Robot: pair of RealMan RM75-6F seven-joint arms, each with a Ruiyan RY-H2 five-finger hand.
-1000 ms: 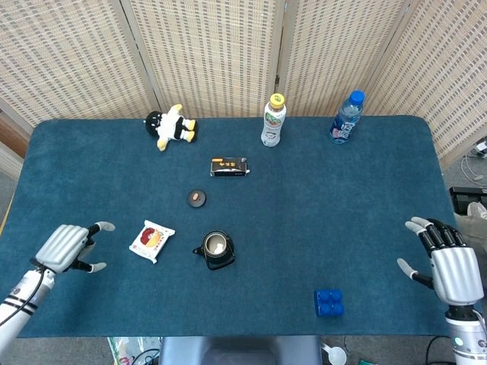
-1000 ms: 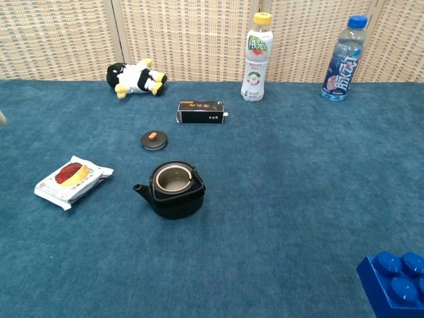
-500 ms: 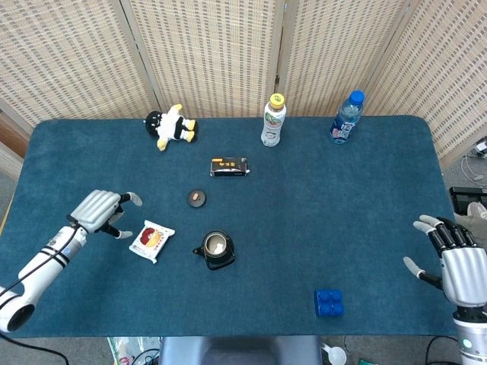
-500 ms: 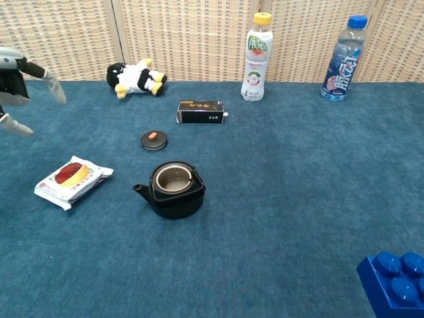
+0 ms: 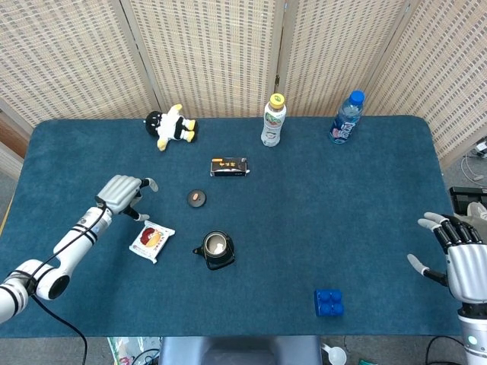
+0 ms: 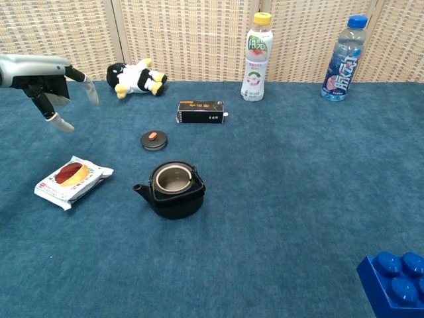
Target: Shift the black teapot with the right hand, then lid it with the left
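Observation:
The black teapot (image 5: 216, 250) (image 6: 173, 190) stands uncovered near the table's middle front, its spout pointing left. Its small round lid (image 5: 196, 198) (image 6: 154, 140), with an orange knob, lies flat on the cloth just behind it. My left hand (image 5: 125, 194) (image 6: 45, 81) hovers open above the table, left of the lid and behind the snack packet, holding nothing. My right hand (image 5: 461, 261) hangs open at the table's far right edge, far from the teapot; the chest view does not show it.
A snack packet (image 5: 152, 240) lies left of the teapot. A black box (image 5: 229, 166), a plush cow (image 5: 172, 126), a white bottle (image 5: 272, 120) and a blue water bottle (image 5: 346, 118) stand at the back. A blue brick (image 5: 328, 302) sits front right.
My left hand has swept from the front left edge rightward and back, toward the lid. My right hand has drifted a little right. Teapot and lid have not moved.

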